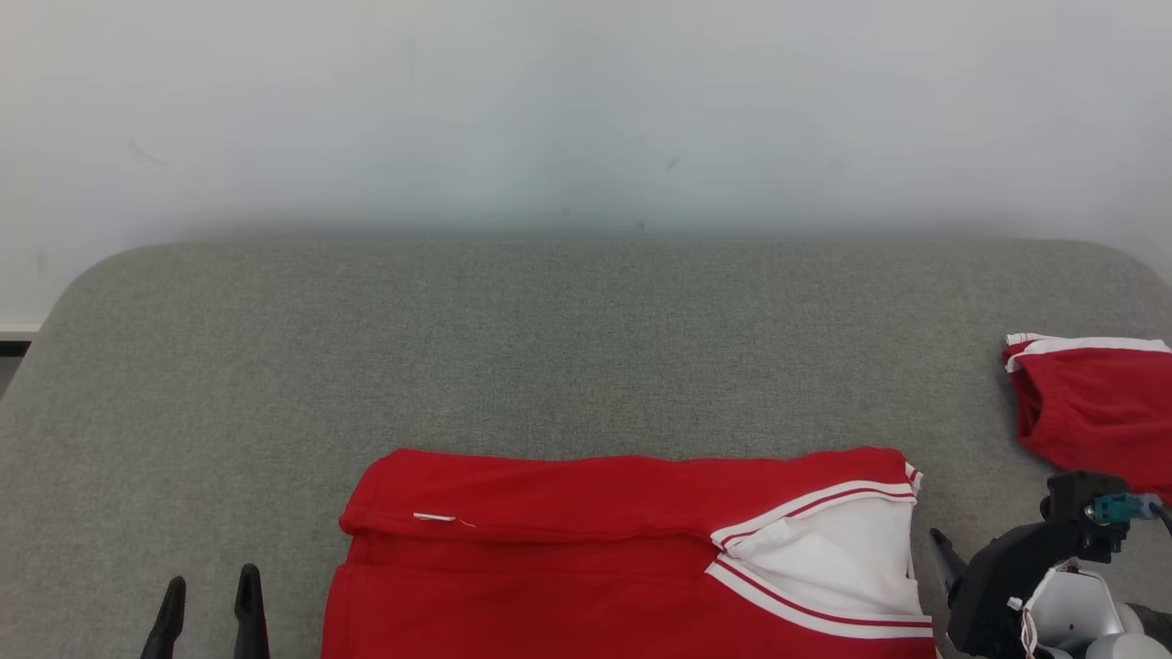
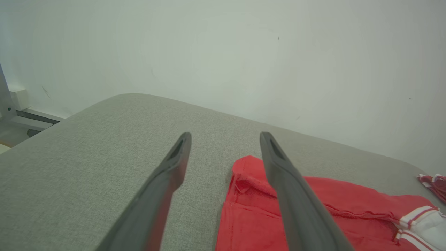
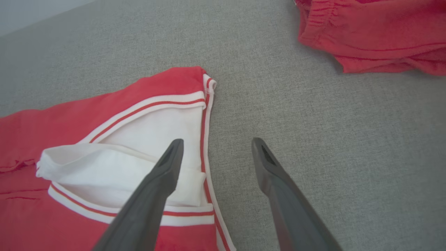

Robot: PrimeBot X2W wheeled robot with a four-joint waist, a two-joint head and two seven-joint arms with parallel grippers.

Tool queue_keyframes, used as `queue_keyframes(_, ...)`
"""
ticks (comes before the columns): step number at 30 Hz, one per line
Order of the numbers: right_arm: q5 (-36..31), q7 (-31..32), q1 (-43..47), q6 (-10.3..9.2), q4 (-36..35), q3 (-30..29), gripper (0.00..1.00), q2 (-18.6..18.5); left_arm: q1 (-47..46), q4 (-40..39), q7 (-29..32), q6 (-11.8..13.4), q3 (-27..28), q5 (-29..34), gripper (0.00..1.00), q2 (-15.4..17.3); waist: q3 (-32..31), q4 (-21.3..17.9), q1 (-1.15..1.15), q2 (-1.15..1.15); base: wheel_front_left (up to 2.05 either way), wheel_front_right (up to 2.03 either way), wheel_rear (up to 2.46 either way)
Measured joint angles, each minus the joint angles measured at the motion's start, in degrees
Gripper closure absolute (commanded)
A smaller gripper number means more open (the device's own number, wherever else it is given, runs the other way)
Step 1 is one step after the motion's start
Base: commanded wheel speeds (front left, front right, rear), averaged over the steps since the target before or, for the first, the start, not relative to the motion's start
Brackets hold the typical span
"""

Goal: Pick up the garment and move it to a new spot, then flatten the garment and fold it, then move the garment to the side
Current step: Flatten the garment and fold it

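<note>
Two garments: one large red garment (image 1: 586, 558); one smaller red garment (image 1: 1099, 412); two end effectors: left end effector (image 1: 211, 581); right end effector (image 3: 216, 142); one grey desk (image 1: 549, 348).

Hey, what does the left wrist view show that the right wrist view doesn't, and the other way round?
Left wrist view: the open left gripper, the red garment's plain left end, and a metal frame beyond the grey cushion. Right wrist view: the open right gripper and the second red garment's gathered waistband. Both: the red garment, its white striped trim, the grey cushion and the second red garment.
</note>
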Motion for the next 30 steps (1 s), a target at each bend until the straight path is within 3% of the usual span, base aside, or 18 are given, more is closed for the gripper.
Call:
queue_keyframes(11,-3.8,5.0,-3.5,0.01,8.6,-0.6,0.0,0.0,-2.0,0.2,0.3,0.3,-1.9,0.8,0.0,-0.2,2.5,2.2,0.01,0.0,0.0,0.0,0.0)
queue_keyframes(21,0.9,2.1,-6.9,-0.09,16.0,2.4,0.0,-0.4,-3.0,-0.2,0.5,1.0,-1.9,1.0,0.0,0.1,4.3,3.6,0.0,0.0,0.0,0.0,0.0)
queue_keyframes(22,1.1,2.1,-7.1,-0.1,16.4,2.8,0.47,-0.6,-3.0,-0.2,0.5,1.0,-2.0,1.0,0.0,0.1,4.4,3.6,0.0,0.0,0.0,0.0,0.0)
queue_keyframes(23,1.2,2.1,-7.3,-0.1,16.7,3.1,0.85,-0.7,-3.0,-0.2,0.6,1.0,-2.0,1.0,0.0,0.1,4.5,3.6,0.0,-0.01,0.0,0.0,0.0)
queue_keyframes(24,1.5,1.6,-7.8,-0.09,17.2,3.4,1.0,-0.6,-3.0,-0.3,0.7,1.1,-2.1,0.9,0.0,0.1,4.6,3.5,0.0,0.0,0.0,0.0,0.0)
queue_keyframes(30,-1.5,-1.4,-8.0,0.19,16.0,-2.0,1.0,0.5,-3.0,-0.7,0.7,1.4,-2.5,0.6,0.0,0.0,4.7,2.2,0.0,0.0,0.0,0.0,0.0)
